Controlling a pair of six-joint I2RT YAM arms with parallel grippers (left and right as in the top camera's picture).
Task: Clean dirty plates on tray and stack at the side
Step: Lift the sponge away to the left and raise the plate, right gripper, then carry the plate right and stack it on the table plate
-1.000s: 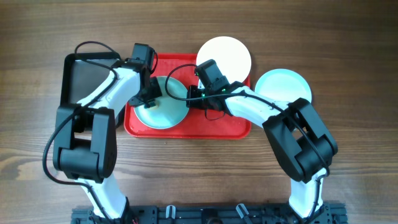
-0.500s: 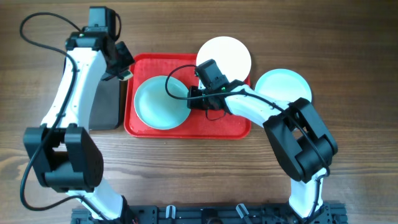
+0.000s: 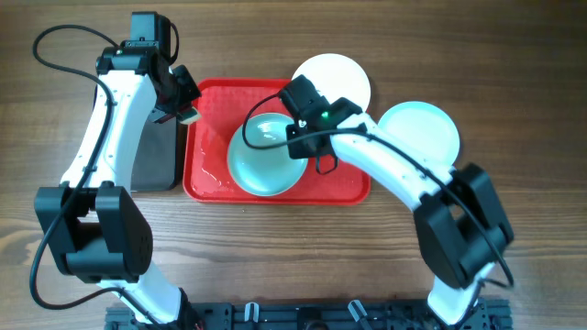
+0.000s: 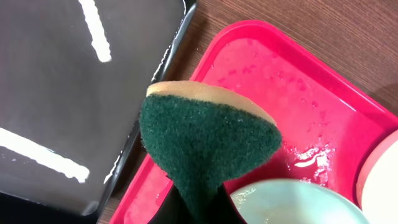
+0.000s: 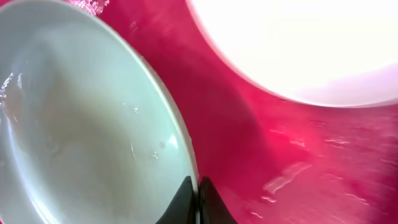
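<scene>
Wooden table (image 3: 514, 55) carries wet red tray (image 3: 198, 158); left fingers (image 3: 181, 103) clamp sponge (image 4: 205, 149), right fingers (image 5: 186, 202) pinch aqua plate (image 3: 266, 165).

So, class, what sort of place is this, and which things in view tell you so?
Likely a robotics lab bench staged for dishwashing, not a kitchen: a wooden table, a wet red tray with an aqua plate, and a green scouring sponge in the left end effector.
</scene>
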